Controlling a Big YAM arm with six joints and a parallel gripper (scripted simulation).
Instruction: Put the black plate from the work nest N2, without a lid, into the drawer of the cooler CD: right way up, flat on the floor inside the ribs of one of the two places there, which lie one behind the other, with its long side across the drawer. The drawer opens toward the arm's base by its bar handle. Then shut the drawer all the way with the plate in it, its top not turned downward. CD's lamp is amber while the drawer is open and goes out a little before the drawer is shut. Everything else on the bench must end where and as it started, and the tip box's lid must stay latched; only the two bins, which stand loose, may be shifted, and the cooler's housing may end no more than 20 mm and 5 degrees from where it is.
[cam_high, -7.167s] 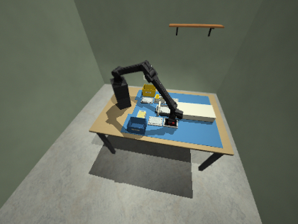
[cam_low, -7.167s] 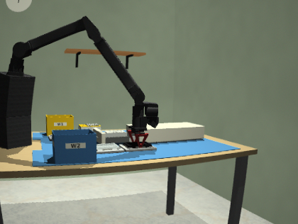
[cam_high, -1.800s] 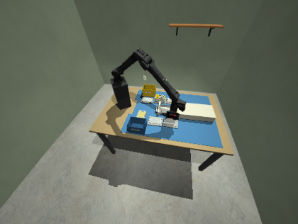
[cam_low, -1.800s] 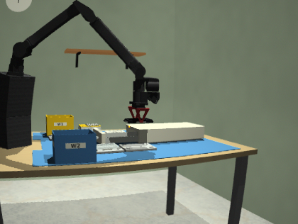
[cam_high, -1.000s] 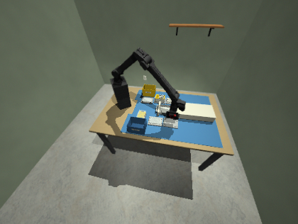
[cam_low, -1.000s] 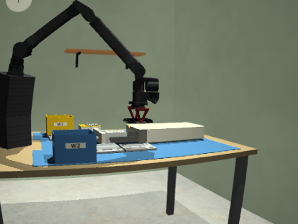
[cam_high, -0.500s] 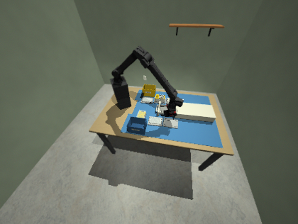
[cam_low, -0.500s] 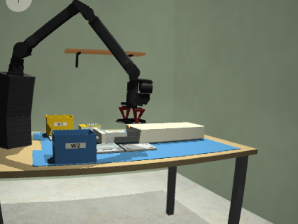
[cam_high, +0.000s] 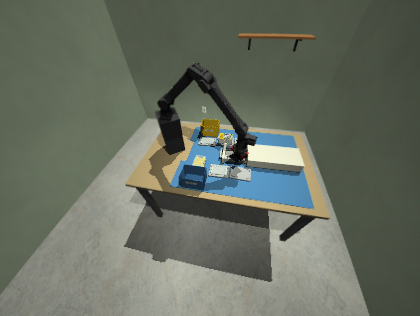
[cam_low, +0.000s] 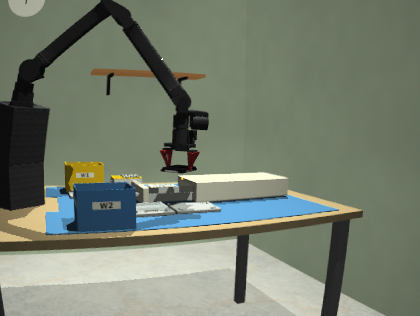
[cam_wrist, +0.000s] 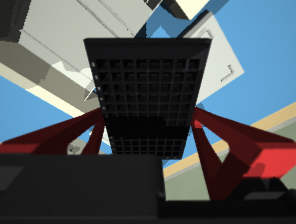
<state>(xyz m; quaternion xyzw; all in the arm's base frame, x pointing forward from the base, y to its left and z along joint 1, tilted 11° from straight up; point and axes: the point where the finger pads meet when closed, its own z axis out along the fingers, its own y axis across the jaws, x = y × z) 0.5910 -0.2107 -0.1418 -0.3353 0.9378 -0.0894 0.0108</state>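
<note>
My gripper (cam_low: 179, 164) with red fingers is shut on the black plate (cam_wrist: 148, 95), a flat black grid of small wells. It holds the plate level in the air, above the left end of the cream cooler CD (cam_low: 235, 186). In the wrist view the fingers clamp the plate's two long sides. In the top view the gripper (cam_high: 237, 156) hangs at the cooler's (cam_high: 275, 157) left end. The cooler's drawer (cam_low: 159, 190) stands pulled out toward the arm's base. Its floor shows in part in the wrist view.
A blue bin W2 (cam_low: 105, 205) stands at the mat's front left and a yellow bin W1 (cam_low: 84, 175) behind it. Two grey work nests (cam_low: 176, 207) lie in front of the cooler. The arm's black base column (cam_low: 22, 155) stands at the left.
</note>
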